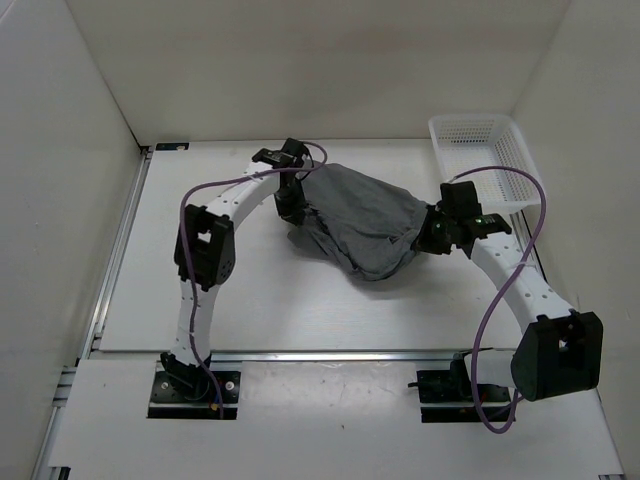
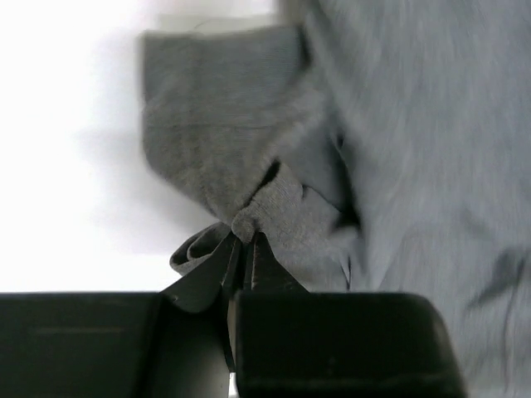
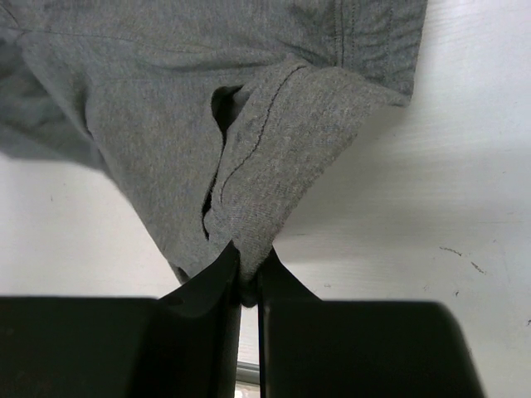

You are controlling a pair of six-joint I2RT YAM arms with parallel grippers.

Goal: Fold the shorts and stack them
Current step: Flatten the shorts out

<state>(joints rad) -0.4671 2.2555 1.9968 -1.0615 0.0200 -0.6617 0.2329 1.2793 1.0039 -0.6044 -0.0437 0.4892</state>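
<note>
The grey shorts (image 1: 360,222) hang bunched between both arms over the middle of the table. My left gripper (image 1: 292,208) pinches their left end; in the left wrist view its jaws (image 2: 246,245) are shut on a fold of grey fabric (image 2: 274,207). My right gripper (image 1: 428,236) holds the right end. Seen from the right wrist, that gripper (image 3: 247,264) is shut on a hemmed corner of the shorts (image 3: 265,157), which stretch up and away from it. The lower part of the cloth sags toward the table.
A white mesh basket (image 1: 482,160) stands at the back right corner, just behind the right arm. White walls close in the table (image 1: 250,300) on three sides. Purple cables loop off both arms.
</note>
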